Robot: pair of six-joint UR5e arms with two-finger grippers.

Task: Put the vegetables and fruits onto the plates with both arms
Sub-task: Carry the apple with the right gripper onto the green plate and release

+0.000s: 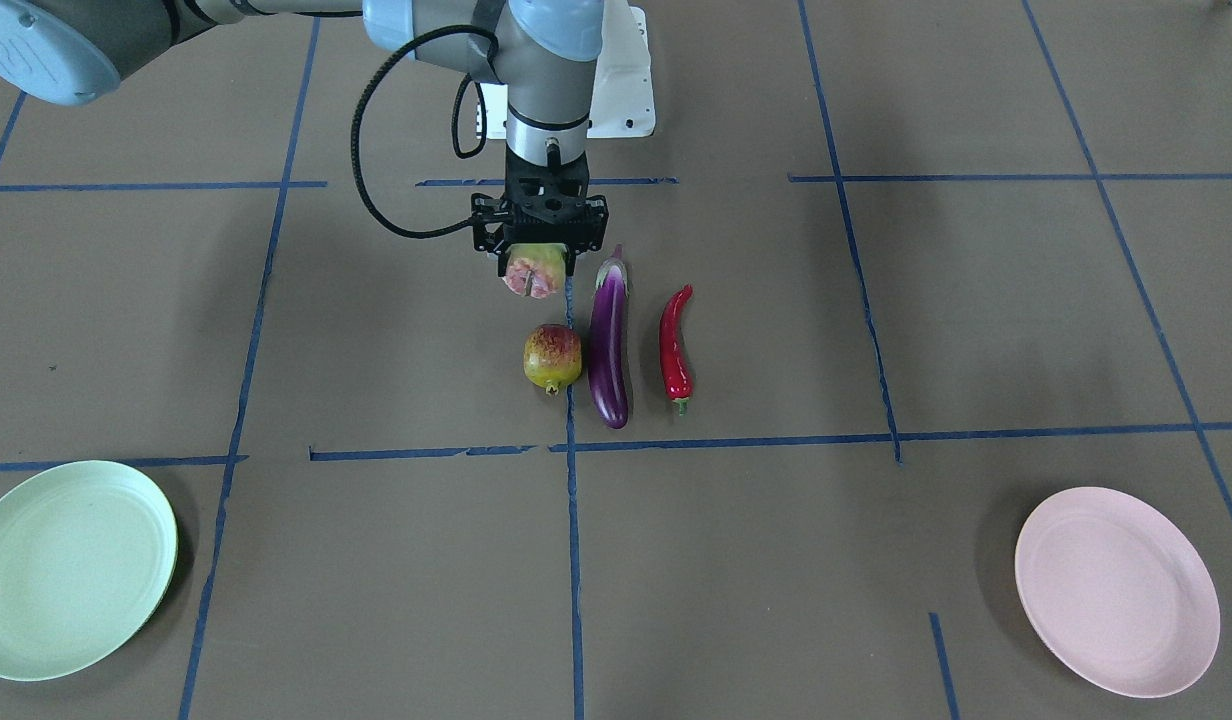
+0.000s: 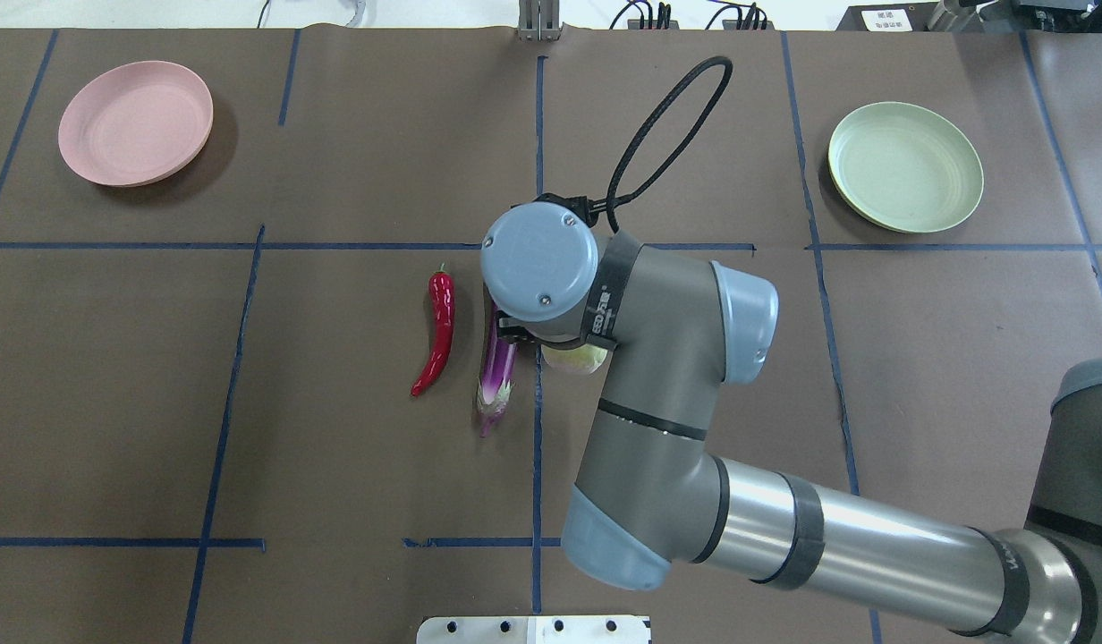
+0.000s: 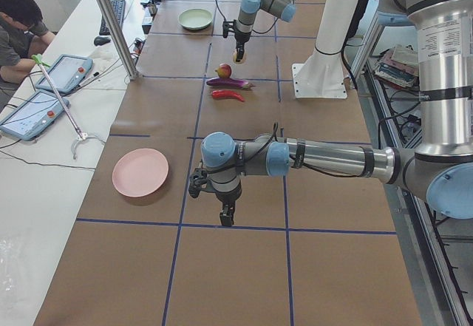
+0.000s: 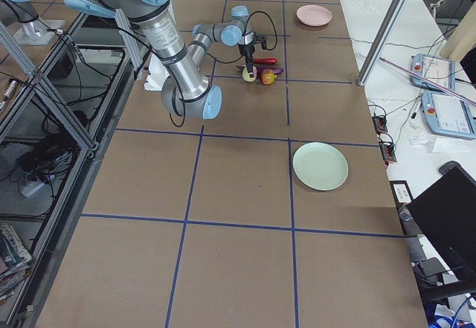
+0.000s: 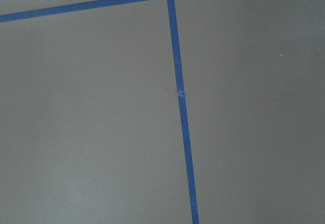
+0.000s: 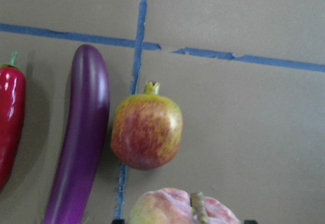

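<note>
- Right end effector (image 1: pixel 536 262) pinches the pale green fruit (image 1: pixel 533 276); raise it straight, clear of pomegranate (image 1: pixel 552 357) and eggplant (image 1: pixel 609 340).
- Carry it toward the mint plate (image 1: pixel 66 570).
- Left end effector (image 3: pixel 228 214): cannot tell.

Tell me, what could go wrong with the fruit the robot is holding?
1. Much of the pale fruit sticks out below the right tool, so it might slip out on the long trip to the green plate.
2. The pomegranate and eggplant lie very close by, so a dropped fruit or a low swing could knock them rolling.
</note>
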